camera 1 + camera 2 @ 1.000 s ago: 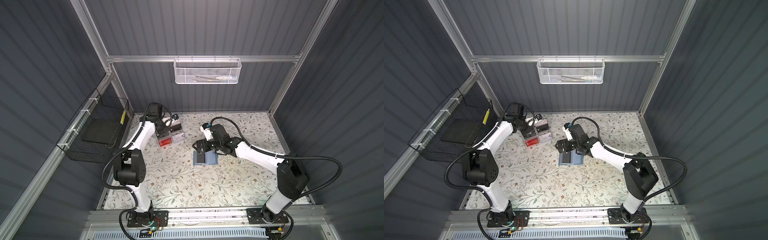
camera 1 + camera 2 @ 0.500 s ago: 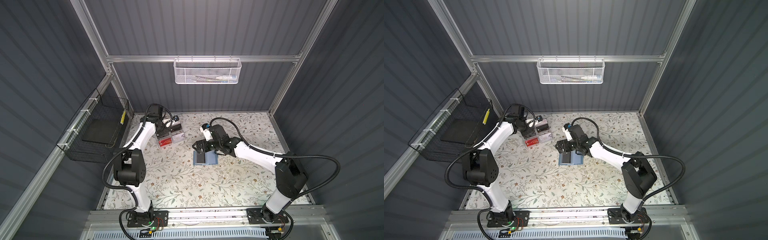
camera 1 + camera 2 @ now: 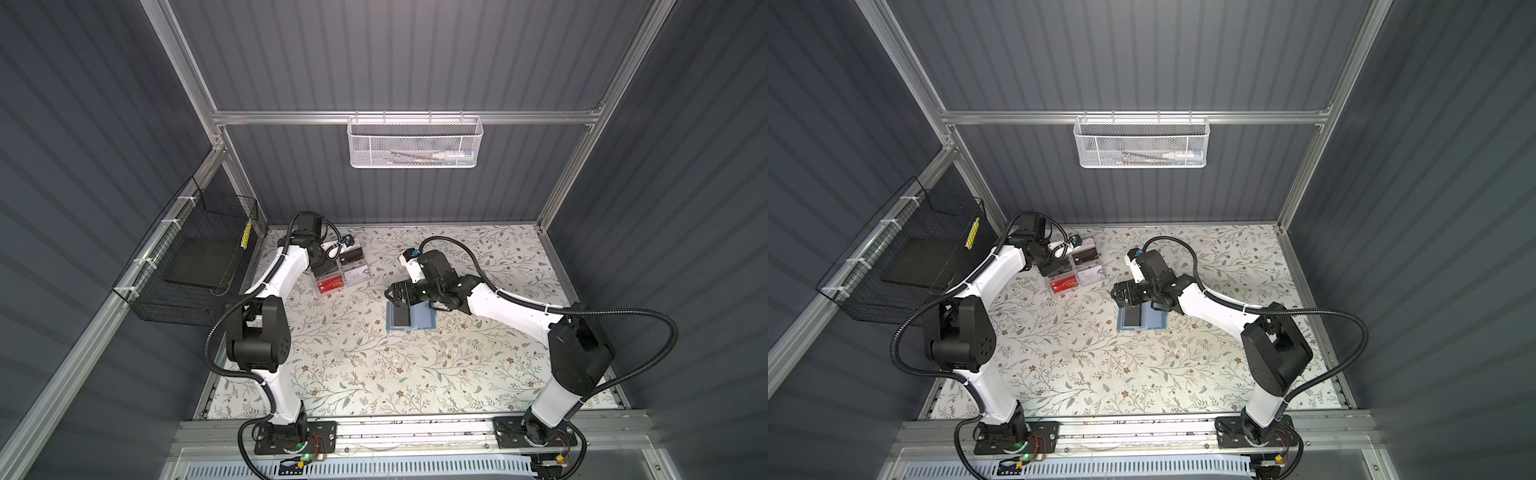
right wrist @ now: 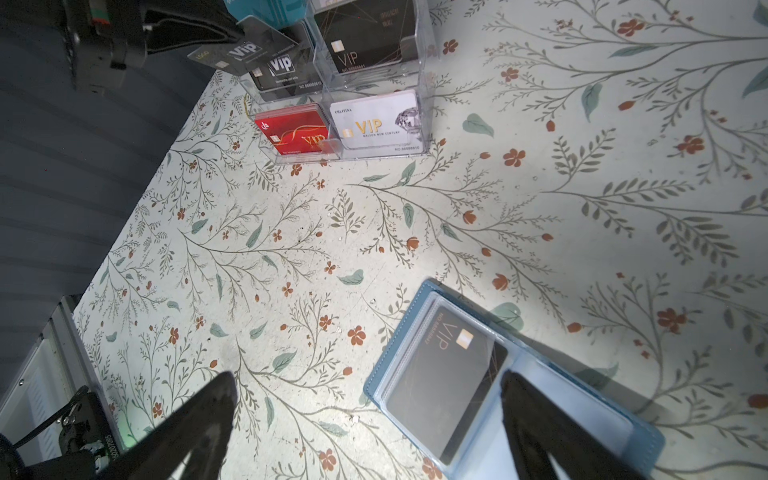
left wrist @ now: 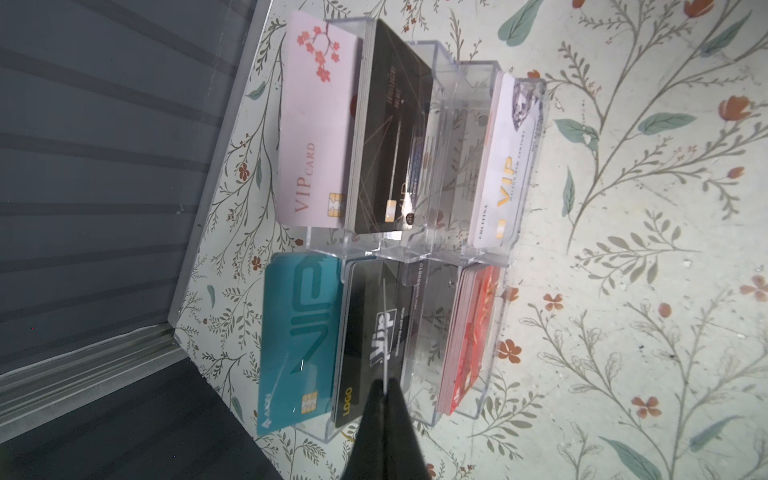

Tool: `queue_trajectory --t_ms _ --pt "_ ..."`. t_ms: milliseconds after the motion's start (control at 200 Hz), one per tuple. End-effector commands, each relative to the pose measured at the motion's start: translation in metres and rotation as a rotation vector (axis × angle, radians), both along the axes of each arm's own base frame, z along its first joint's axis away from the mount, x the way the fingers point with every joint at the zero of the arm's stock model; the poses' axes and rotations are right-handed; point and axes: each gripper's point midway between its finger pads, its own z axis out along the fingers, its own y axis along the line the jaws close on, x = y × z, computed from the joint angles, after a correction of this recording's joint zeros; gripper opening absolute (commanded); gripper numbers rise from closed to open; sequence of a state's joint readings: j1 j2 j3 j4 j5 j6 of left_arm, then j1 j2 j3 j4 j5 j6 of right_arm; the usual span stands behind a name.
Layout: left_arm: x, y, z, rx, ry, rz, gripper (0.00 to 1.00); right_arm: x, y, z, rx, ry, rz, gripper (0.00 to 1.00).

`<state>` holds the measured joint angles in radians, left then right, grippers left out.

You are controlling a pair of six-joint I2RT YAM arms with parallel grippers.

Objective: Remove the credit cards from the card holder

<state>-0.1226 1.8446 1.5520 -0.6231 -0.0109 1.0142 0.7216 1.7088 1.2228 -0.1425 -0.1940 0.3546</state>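
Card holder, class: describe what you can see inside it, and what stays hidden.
The open card holder shows one black VIP card in a clear sleeve. The right claw covers part of the other half; any cards beneath cannot be seen.

Both arms pair glossy white shells with bulky black joint housings: left arm point(image 3: 286, 270) on the left of both top views, right arm point(image 3: 511, 305) on the right. A ribbed black hose point(image 3: 623, 311) loops off each. The right gripper point(image 4: 368, 376) has matte black wedge fingers point(image 4: 199, 415) at the frame's lower edge.
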Motion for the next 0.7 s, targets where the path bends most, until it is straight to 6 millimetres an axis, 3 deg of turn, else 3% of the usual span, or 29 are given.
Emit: queue_trajectory --t_ms 0,695 --pt "0.002 -0.002 -0.007 0.006 0.017 -0.046 0.0 -0.003 0.001 0.001 0.001 -0.01 0.015 0.99" --pt "0.01 -0.005 -0.016 0.01 0.044 -0.072 0.0 -0.003 0.003 -0.001 0.006 -0.004 0.019 0.99"
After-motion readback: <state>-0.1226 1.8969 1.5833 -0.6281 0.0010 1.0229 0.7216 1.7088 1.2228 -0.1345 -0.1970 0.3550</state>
